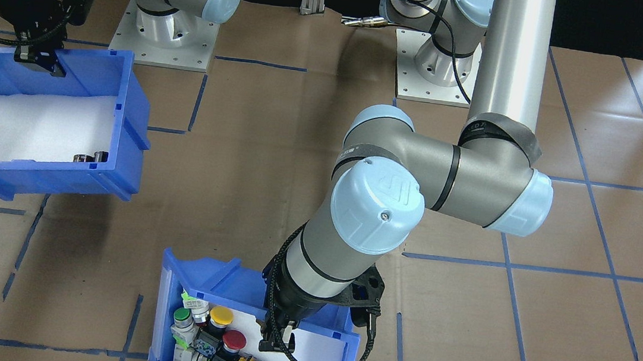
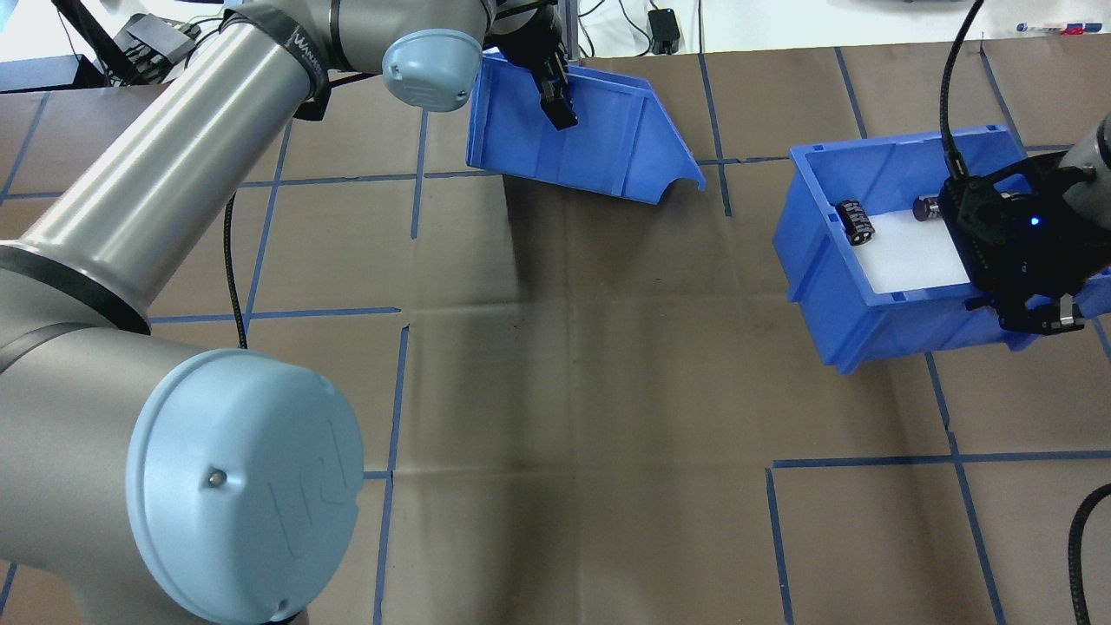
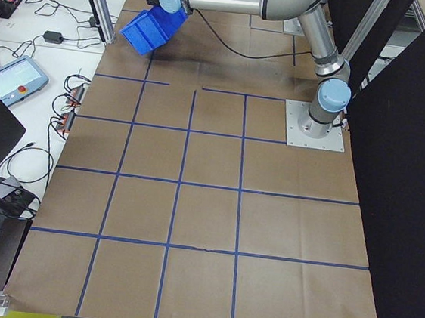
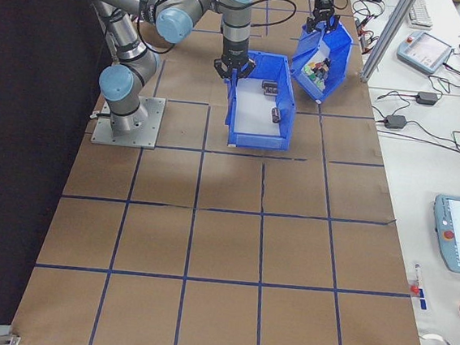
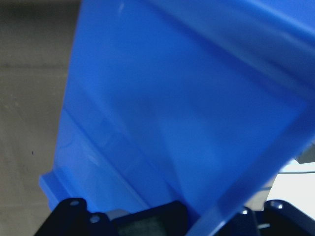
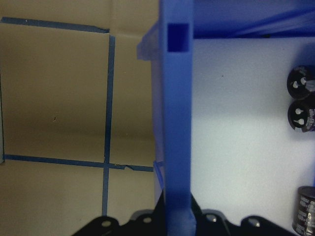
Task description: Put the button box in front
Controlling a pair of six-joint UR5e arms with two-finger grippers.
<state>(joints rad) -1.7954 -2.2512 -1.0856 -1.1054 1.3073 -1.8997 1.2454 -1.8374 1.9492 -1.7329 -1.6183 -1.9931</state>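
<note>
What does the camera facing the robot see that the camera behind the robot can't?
Only the front-facing view shows the colourful buttons inside the button box, lying on white foam.

Only the overhead view shows that box's plain blue outside, tilted, and the black cylinders in the other bin clearly.

Both show the left gripper shut on the button box wall, and the right gripper shut on the other bin's wall.

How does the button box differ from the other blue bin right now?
Contents: the button box holds a cluster of green, yellow and red push-buttons; the other blue bin holds only a few black cylinders.
Pose: the button box is tipped steeply; the other bin is only slightly tilted.
Holder: the left gripper clamps the button box's wall; the right gripper clamps the other bin's.
Both are blue, white-lined and gripped at the rim.
</note>
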